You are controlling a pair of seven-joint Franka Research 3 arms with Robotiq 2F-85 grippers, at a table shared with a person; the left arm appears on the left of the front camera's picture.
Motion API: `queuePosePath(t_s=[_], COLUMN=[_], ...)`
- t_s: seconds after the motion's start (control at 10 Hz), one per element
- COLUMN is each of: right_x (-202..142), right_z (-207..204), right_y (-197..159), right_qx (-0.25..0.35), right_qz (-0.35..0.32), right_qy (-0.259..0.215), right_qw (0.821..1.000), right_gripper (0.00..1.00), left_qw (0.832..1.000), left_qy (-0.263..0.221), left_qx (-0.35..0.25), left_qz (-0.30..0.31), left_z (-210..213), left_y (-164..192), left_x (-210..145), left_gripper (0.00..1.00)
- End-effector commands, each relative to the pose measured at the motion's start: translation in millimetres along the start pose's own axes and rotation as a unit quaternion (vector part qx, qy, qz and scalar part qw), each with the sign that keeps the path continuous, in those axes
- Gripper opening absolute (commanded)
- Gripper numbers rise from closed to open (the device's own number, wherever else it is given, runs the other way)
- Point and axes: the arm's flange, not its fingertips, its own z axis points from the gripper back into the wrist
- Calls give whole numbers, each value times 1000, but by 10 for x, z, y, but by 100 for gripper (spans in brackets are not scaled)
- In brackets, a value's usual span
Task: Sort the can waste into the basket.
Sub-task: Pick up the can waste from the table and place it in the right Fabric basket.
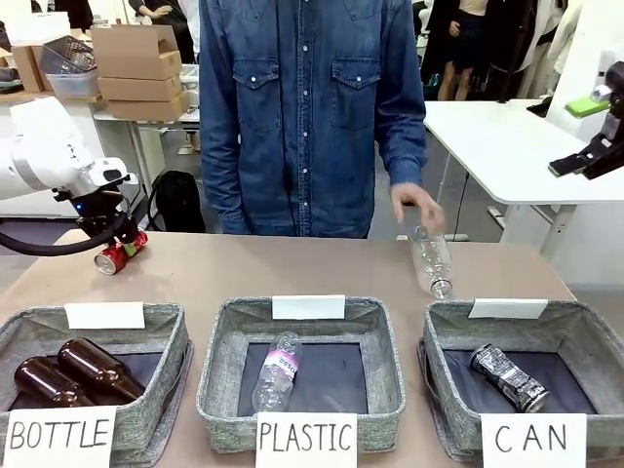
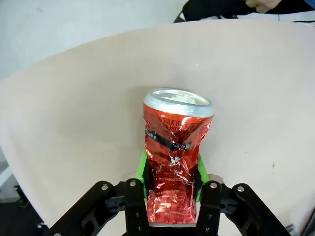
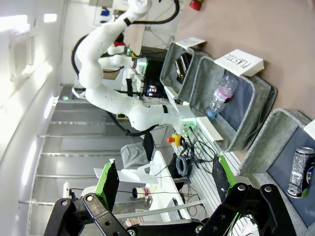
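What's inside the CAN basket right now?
One dark dented can lies on the dark floor of the CAN basket. The white sign covers the front strip of floor, so anything there is hidden. The red can is outside, clamped in the left gripper.

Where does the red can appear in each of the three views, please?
Front view: red can at far left, gripped by the left hand.
Left wrist view: centre, between that hand's green pads, silver end up in the picture.
Right wrist view: small red patch at the top edge, probably it.
Shared landmark: the tan table.
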Motion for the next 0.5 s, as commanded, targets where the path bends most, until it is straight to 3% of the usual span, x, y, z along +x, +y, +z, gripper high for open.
queuePosePath(t_s=[0.0, 0.1, 0.4], right_x=[-10, -10, -10], right_z=[19, 19, 19], right_y=[3, 3, 3], right_qx=[1, 1, 1], right_qz=[9, 9, 9], right_qy=[5, 5, 5], right_qw=[1000, 1000, 1000], right_gripper=[100, 100, 100], left_qw=[1000, 999, 999], left_qy=[-1, 0, -11], left_qx=[-1, -31, -38], left_qz=[10, 10, 7], left_z=[70, 151, 607], left_y=[-31, -21, 19], left_x=[-15, -38, -257], left_gripper=[0, 0, 0])
